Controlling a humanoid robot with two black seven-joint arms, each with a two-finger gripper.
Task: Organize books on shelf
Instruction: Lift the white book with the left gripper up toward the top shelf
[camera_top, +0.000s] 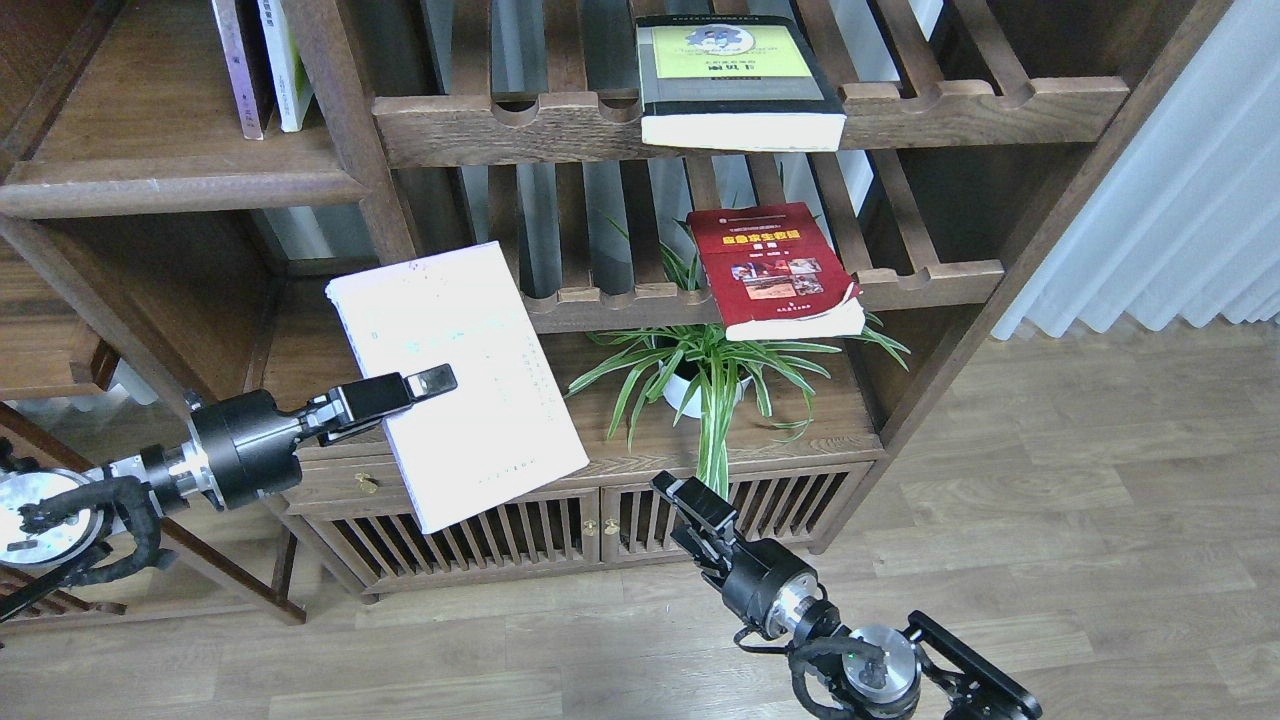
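A large dark-brown wooden bookcase (400, 200) fills the upper left, with slatted racks (900, 110) that have scalloped front rails. A spider plant (705, 375) in a white pot stands on a low board above a cabinet (560, 525) with slatted doors. The floor (1100, 520) is grey-brown wood planks. A pale curtain (1190, 190) hangs at right, lit by daylight.

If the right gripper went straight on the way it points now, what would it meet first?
The right gripper points up-left; likely first the cabinet's slatted door, or the held pale book's lower corner. Depth is unclear.
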